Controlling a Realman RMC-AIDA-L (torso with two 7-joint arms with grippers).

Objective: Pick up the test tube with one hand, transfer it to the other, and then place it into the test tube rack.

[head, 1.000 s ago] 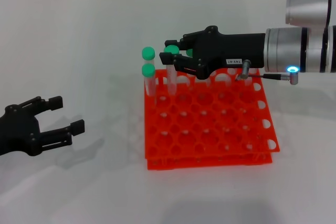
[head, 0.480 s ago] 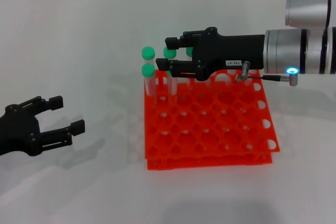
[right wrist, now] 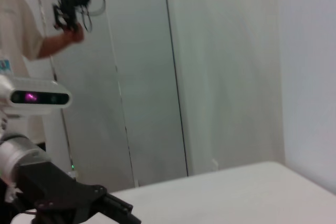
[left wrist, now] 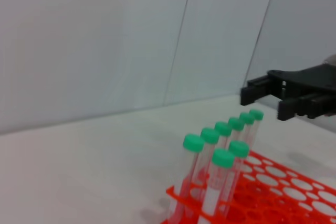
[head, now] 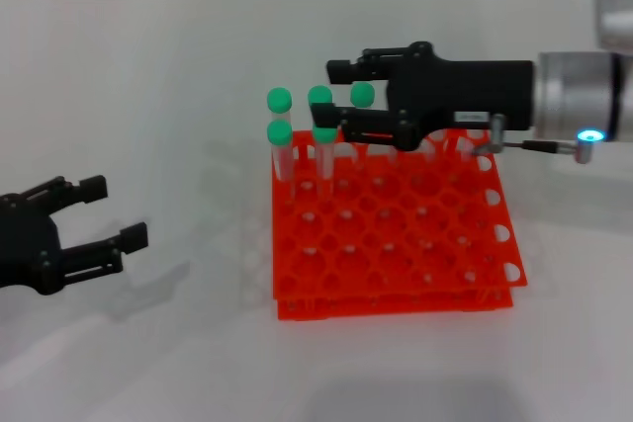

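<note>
Left gripper (head: 104,225) sits near the table's left edge, low, well apart from the rack, fingers spread wide, holding nothing (looks parked).

Rack (head: 396,289) stands mid-table, slightly right of centre. Tubes stand upright in its far-left corner, green caps up, long axes vertical. The head view shows five caps, while the left wrist view lines up more, so the exact count is hard to tell. The tube (head: 324,150) nearest the right gripper is in the second row from the rack's far edge, seated in a hole, cap at about fingertip height.

Right gripper (head: 331,101) reaches in from the table's right side, horizontal over the rack's far edge, fingers pointing toward the left edge. Its fingers stand open with nothing between them (the left wrist view shows the gap clearly). The fingertips are just beside the caps, not clamped on any.

Key relation: the tube lies just left of and slightly below the right gripper's tips. Its axis is vertical while the gripper's reach is horizontal, so the two cross at right angles. The right arm is far nearer the tubes than the left.

Judgement: the tube appears already placed and released. The sensible next move is to back straight away toward the right edge, without snagging neighbouring caps.
</note>
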